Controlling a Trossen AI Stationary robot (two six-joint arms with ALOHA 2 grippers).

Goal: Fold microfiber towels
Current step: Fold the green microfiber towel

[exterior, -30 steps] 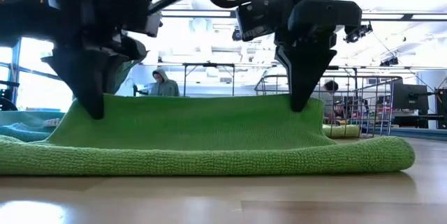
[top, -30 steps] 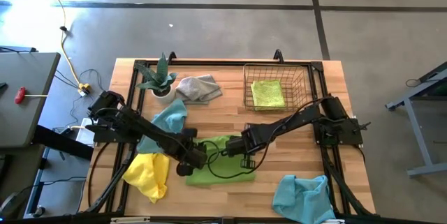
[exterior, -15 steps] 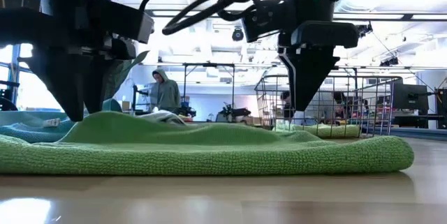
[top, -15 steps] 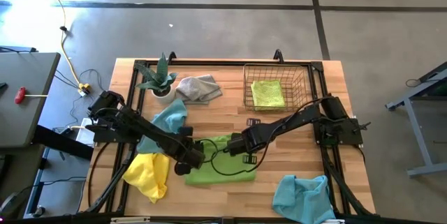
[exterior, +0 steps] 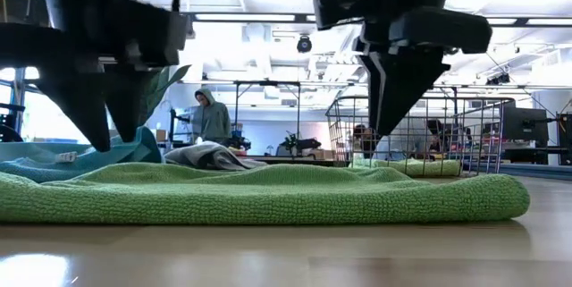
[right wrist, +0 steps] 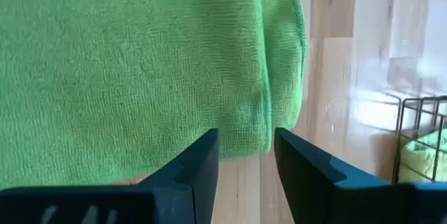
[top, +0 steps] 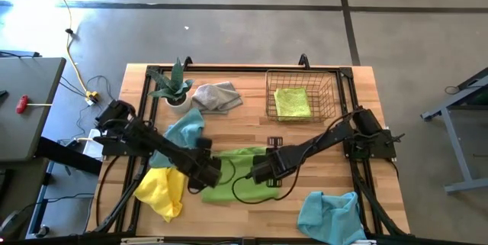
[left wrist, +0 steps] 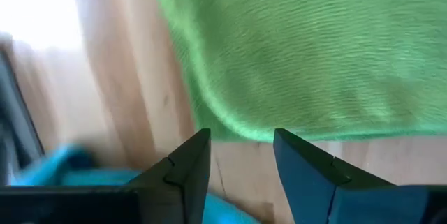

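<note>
High view: lime green towel (top: 235, 175) lies folded flat at the bench (top: 305, 134) centre-front. Left end effector (left wrist: 241, 155) hovers over its left edge — fingers parted, holding nothing. Right end effector (right wrist: 246, 155) hovers over its right edge — likewise parted and empty. Second lime green towel (top: 292, 101) sits in the wire basket (top: 329, 85).

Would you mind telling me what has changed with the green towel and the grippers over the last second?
Both grippers, left and right, let go of the green towel; its raised fold dropped flat onto the layer beneath. The other towels and the wire basket stayed put.
</note>
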